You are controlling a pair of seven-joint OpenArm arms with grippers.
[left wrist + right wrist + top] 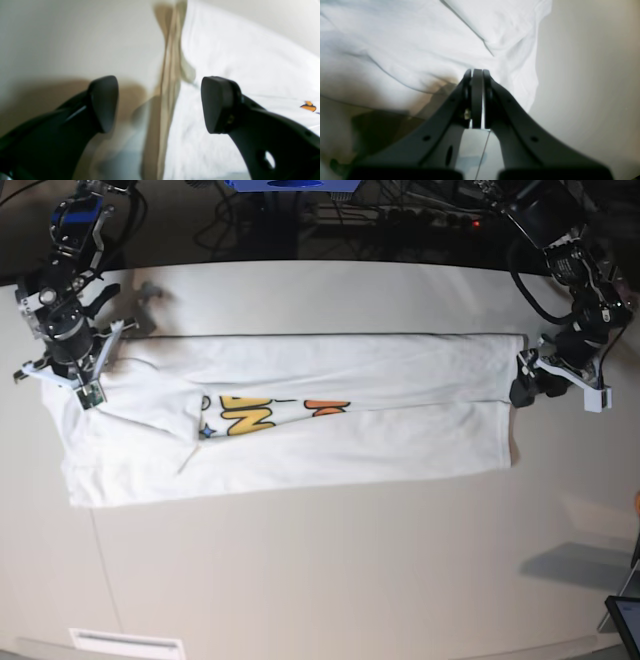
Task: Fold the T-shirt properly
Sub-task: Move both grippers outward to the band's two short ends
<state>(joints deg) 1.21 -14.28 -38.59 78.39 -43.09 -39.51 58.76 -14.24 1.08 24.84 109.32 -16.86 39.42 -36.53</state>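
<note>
Across the table (330, 570), the white T-shirt (300, 415) lies folded lengthwise, print partly showing.

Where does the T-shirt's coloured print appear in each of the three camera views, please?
Left wrist: only an orange scrap of the print at the right edge, beyond the open left tool.
Right wrist: not in it; only plain white cloth.
Base: mid-shirt, left of centre.
Shared landmark: the white T-shirt on the pale table.
</note>
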